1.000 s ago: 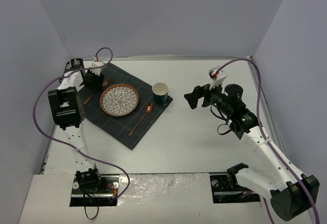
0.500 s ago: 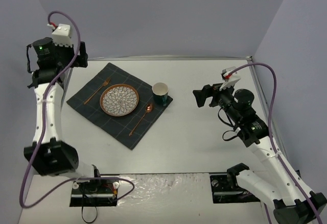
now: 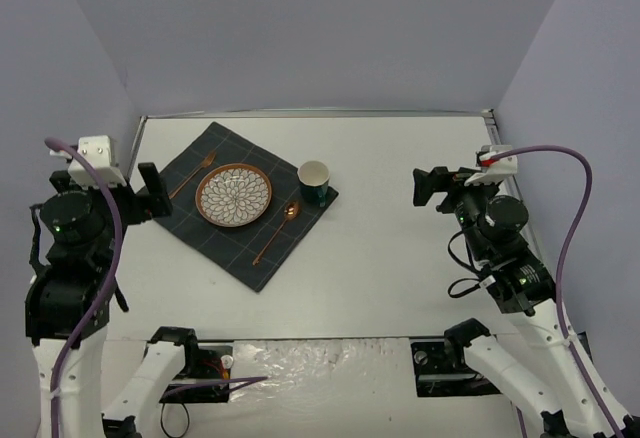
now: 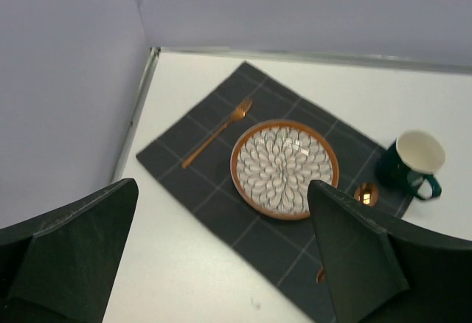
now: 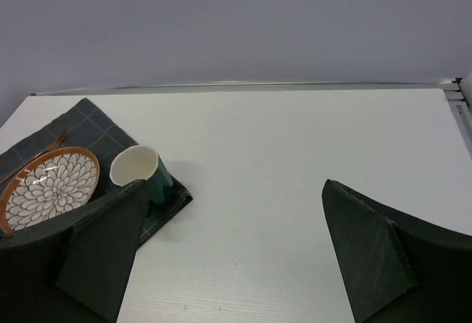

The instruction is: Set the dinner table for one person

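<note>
Dinner table (image 3: 400, 258): plain white, matte, rect.

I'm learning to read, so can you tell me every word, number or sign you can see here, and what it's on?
No text can be read anywhere.
The plate has only a petal pattern, the mug is plain, the mat shows only checks, and the fork, spoon and table carry no writing.
</note>
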`<act>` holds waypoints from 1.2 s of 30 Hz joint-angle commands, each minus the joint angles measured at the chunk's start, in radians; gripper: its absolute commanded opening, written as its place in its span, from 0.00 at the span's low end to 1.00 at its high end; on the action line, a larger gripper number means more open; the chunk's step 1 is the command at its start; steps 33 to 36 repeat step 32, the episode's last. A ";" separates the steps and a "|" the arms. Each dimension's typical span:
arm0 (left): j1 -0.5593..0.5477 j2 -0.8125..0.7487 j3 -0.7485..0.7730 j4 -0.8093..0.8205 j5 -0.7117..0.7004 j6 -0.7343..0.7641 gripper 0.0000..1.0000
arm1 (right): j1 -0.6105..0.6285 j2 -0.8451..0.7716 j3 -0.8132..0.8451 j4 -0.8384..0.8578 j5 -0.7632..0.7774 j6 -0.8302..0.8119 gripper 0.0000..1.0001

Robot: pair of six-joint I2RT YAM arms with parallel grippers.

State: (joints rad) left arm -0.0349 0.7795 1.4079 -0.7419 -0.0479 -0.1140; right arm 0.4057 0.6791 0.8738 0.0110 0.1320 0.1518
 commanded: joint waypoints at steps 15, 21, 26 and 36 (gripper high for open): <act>-0.102 -0.271 -0.224 -0.157 -0.282 -0.059 0.97 | 0.015 -0.186 -0.076 0.009 0.232 -0.028 1.00; -0.103 -0.296 -0.239 -0.132 -0.296 -0.072 0.97 | 0.015 -0.174 -0.065 0.009 0.223 -0.038 1.00; -0.114 -0.292 -0.224 -0.133 -0.310 -0.061 0.97 | 0.015 -0.186 -0.060 0.009 0.231 -0.047 1.00; -0.115 -0.296 -0.236 -0.134 -0.307 -0.059 0.97 | 0.015 -0.199 -0.061 0.009 0.238 -0.051 1.00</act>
